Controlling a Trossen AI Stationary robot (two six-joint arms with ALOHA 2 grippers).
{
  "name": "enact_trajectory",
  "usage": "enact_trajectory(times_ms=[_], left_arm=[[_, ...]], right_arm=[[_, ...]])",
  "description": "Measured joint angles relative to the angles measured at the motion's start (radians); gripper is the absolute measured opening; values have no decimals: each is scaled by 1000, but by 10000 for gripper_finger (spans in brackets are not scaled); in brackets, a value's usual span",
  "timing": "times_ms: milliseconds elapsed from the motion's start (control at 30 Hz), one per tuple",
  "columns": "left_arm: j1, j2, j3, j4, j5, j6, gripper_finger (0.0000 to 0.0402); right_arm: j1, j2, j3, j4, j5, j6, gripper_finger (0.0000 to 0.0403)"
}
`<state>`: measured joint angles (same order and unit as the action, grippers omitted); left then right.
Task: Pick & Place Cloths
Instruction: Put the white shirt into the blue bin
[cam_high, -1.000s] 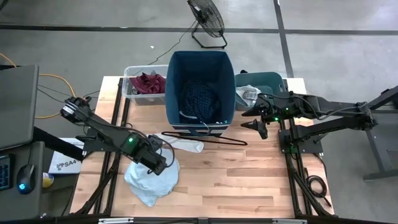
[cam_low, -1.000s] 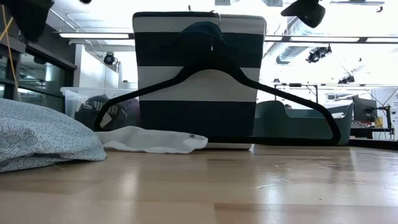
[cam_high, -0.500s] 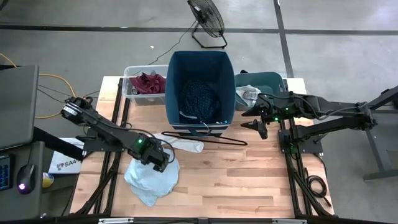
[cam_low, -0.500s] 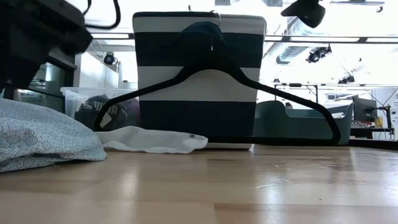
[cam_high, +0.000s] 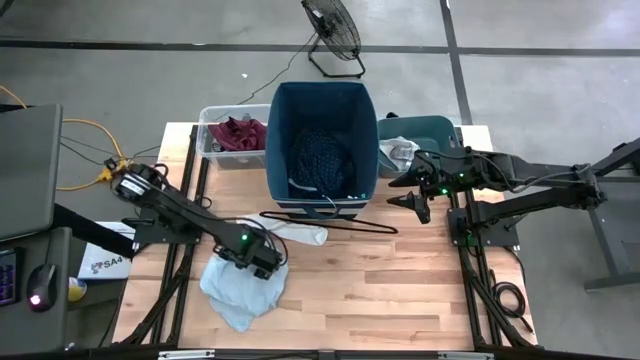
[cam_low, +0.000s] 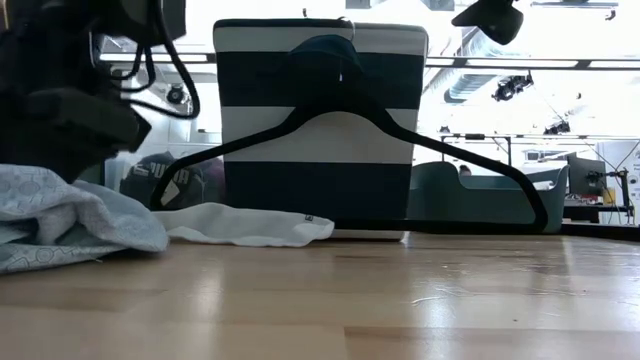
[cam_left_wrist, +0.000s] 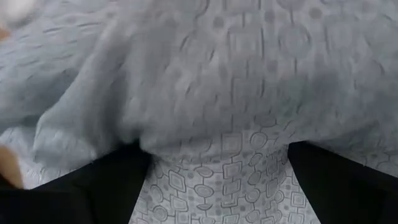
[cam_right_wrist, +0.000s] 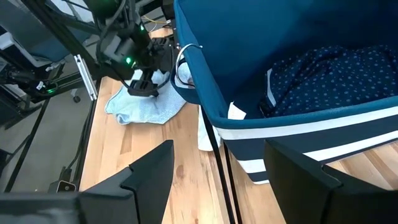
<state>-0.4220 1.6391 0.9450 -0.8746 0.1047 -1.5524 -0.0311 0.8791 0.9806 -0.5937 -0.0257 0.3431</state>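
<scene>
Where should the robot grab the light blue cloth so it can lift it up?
Probably the raised fold in the middle of the pale blue cloth, coming straight down from above. It lies crumpled on the table, so its flat edges give little to pinch, while the bunched ridge does. The left hand is already down on it, open, with cloth between its fingers.

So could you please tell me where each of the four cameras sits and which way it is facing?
High view: overhead, straight down; both arms, left gripper on the pale blue-grey cloth.
Low view: table height, level toward the striped bin; left arm at the picture's left.
Left wrist view: pressed close over the cloth, fingers open.
Right wrist view: beside the bin, right gripper open, seeing the left arm.
Shared: every view shows that cloth.
</scene>
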Motion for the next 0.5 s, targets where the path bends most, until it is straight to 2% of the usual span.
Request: enact_trajectory(times_ms=[333,500], left_arm=[[4,127,-15,64,28,11,375],[3,140,-15,57,18,13,336]], right_arm=[[0,0,0,0,0,0,237],[0,0,0,0,0,0,237]])
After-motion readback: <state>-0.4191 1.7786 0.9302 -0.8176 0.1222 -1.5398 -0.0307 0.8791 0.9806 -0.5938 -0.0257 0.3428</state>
